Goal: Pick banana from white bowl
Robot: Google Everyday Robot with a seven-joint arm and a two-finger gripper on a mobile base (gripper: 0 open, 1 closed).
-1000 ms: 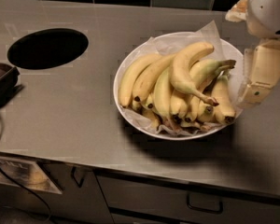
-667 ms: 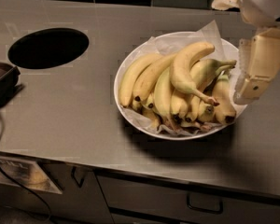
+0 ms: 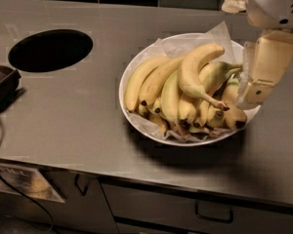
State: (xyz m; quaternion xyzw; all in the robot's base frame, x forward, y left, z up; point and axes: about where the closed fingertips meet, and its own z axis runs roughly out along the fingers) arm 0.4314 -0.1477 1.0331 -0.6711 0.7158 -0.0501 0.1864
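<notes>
A white bowl [image 3: 124,104] lined with crinkled paper [image 3: 185,45] sits on the steel counter [image 3: 73,121], right of a round dark hole [image 3: 50,50]. The curved banana [image 3: 192,74] lies on top of the other bananas [image 3: 151,84], its thin dark-tipped stem pointing right and toward the near side. The gripper [image 3: 247,96] hangs over the bowl's right edge, its lower end just beside that stem tip, seemingly not touching it. The gripper is spread open.

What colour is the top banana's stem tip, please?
Dark brown, camera view; tool hangs over right bowl rim.
</notes>
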